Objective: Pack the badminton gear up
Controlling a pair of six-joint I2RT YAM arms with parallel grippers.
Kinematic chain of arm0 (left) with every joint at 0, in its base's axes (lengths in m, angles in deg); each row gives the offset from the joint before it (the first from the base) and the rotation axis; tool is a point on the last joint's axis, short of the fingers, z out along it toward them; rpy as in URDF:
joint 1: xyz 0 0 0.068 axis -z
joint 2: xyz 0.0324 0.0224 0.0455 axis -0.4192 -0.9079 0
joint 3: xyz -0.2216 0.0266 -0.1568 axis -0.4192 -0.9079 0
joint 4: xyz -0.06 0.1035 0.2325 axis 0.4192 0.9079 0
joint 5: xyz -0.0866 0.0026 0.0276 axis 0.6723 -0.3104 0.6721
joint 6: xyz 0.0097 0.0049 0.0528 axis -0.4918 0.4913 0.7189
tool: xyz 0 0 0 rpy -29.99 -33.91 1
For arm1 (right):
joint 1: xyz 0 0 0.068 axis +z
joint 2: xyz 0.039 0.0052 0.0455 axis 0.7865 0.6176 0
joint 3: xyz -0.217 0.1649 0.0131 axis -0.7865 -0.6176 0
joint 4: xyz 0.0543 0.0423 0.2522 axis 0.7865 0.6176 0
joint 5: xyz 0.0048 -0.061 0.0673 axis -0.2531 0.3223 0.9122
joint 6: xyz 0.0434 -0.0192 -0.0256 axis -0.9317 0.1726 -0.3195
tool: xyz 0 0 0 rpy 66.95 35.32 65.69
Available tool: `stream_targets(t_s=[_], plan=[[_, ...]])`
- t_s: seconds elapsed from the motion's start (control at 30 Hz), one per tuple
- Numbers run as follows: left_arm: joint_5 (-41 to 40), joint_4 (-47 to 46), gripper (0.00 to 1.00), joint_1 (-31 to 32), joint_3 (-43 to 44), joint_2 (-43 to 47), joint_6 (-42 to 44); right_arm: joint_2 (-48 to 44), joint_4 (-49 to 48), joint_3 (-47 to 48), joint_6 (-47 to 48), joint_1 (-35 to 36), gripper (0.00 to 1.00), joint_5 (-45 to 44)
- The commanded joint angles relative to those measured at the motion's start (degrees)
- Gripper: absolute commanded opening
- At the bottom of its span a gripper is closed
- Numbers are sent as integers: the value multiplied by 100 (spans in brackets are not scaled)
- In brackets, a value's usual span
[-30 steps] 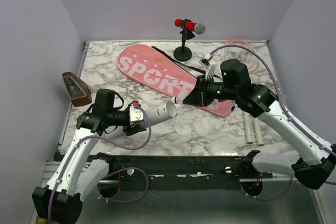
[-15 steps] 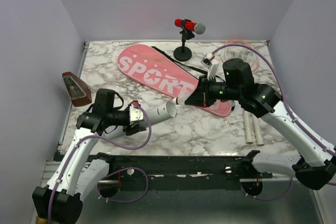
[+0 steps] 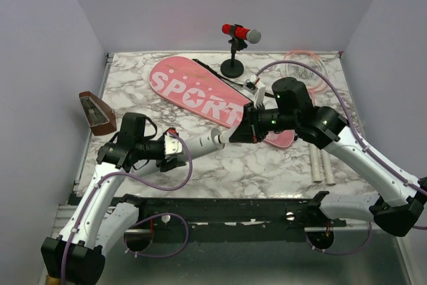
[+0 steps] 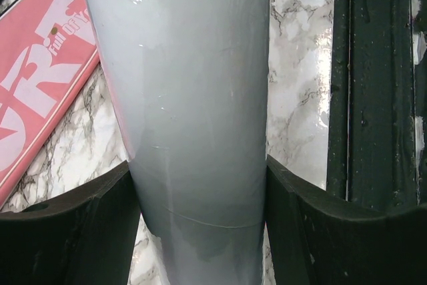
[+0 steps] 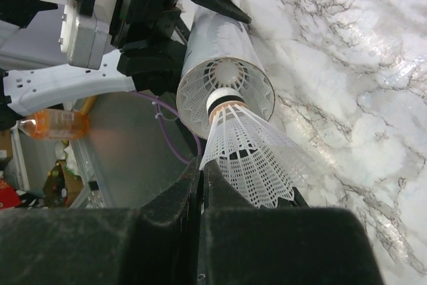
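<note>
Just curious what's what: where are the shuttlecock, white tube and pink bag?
shuttlecock (image 5: 250, 158), right wrist view, its mesh skirt.
white tube (image 4: 200, 98), left wrist view, its side wall.
pink bag (image 3: 187, 88), top view, lettered face.

Left hand (image 3: 184, 145) clamped wide and right hand (image 3: 235, 132) pinched tight, facing each other.

The right claw (image 3: 231, 134) hides one letter, probably T, on the bag (image 3: 187, 88).
</note>
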Motion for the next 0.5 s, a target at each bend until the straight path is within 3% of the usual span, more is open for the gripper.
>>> stream_targets(t_s=[0.0,0.47], plan=[[137,143,54,8,179,35,326,243,108,61,193,121,11,310],[348,847,54,52,268,202,968,885,-436,281,71,596,14,91]])
